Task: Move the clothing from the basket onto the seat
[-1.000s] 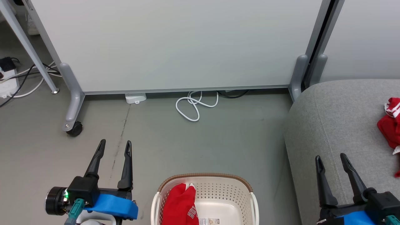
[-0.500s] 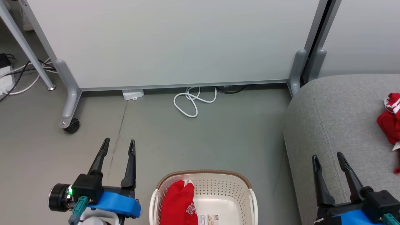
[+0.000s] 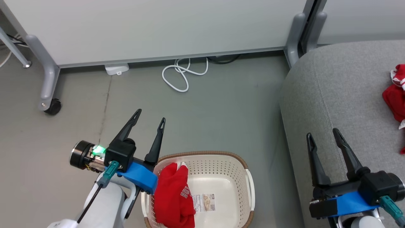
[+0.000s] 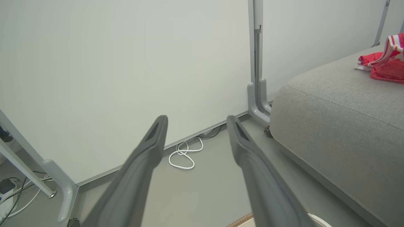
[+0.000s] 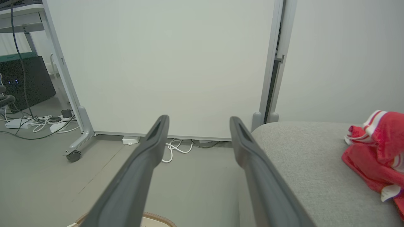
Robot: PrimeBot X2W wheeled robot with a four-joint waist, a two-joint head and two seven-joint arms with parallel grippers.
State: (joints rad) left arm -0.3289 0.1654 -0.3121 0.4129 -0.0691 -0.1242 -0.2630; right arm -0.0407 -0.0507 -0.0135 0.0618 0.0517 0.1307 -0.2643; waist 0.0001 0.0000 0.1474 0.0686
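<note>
A cream basket point(image 3: 245, 175) with a brown rim stands on the floor at the bottom centre of the head view. One red piece of clothing point(image 3: 172, 198) with white lettering lies against its left wall, beside a paper label. Another red garment point(image 3: 395, 95) point(image 5: 375, 154) point(image 4: 383, 61) rests on the grey seat point(image 3: 341, 95) point(image 5: 303, 164) point(image 4: 341, 113) at the right. My left gripper point(image 3: 150, 116) point(image 4: 196, 121) hovers open and empty just above and left of the basket rim. The right gripper point(image 3: 322, 134) point(image 5: 198, 120) is open over the seat's front left part, nothing between its fingers.
A pale partition panel point(image 3: 152, 28) on grey feet with a castor point(image 3: 52, 106) stands behind. A white coiled cable point(image 3: 182, 74) and a white adapter point(image 3: 116, 68) lie on the floor at its base. More cables and a dark box point(image 5: 23, 82) sit far left.
The head camera has tilted down, so more of the basket shows. My left gripper has moved right and forward toward the basket's left rim. Both grippers stay open.
</note>
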